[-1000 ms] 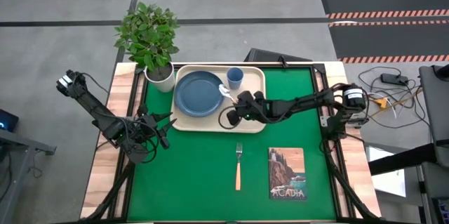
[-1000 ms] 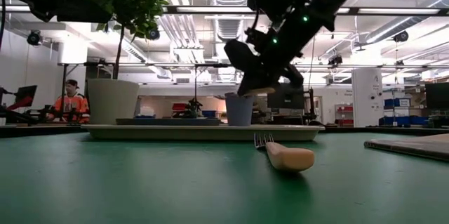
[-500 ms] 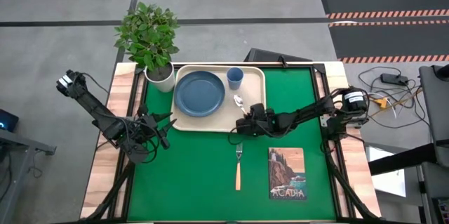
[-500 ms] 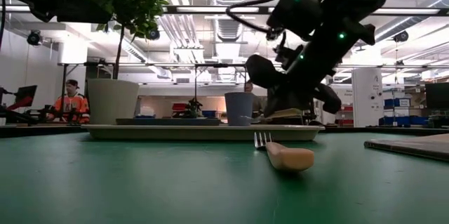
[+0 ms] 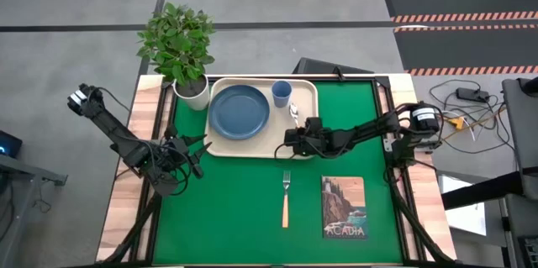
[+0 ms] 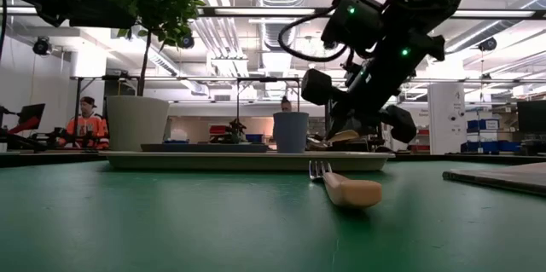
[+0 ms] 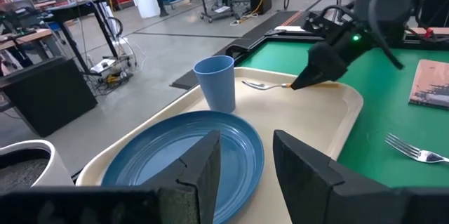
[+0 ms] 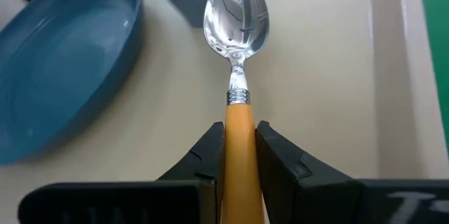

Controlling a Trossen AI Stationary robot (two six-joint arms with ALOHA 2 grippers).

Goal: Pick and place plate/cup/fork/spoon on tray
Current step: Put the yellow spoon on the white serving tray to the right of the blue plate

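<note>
The cream tray [image 5: 306, 147] lies at the table's far side. The slate-blue plate [image 5: 239, 112] and the light-blue cup [image 5: 282, 93] stand on it. My right gripper [image 5: 299, 134] is low over the tray's right part, right of the plate, shut on the spoon [image 8: 237, 13]. The spoon's bowl [image 5: 294, 111] points toward the cup. The fork [image 5: 286, 197] lies flat on the green mat, near of the tray. My left gripper [image 5: 192, 152] waits open at the tray's near left corner, and its own view shows the gap [image 7: 242, 175]. My right gripper pinches the spoon's orange-tan handle [image 8: 240, 134] between its two fingers [image 8: 208, 155], a little behind the metal neck. The fingers lie along the handle, slanting down from the table's near right. The spoon's bowl faces up, low over the tray floor; whether it touches I cannot tell.
A potted plant [image 5: 178, 45] stands at the tray's far left corner. The ACADIA picture card [image 5: 344, 207] lies on the mat, right of the fork. A person [image 6: 87, 125] shows in the room beyond the table.
My right gripper has carried the spoon from the plate's right rim toward the table's right and down, low over the tray's bare right part. The spoon's bowl now points toward the cup. The gripper stays shut on the handle.
</note>
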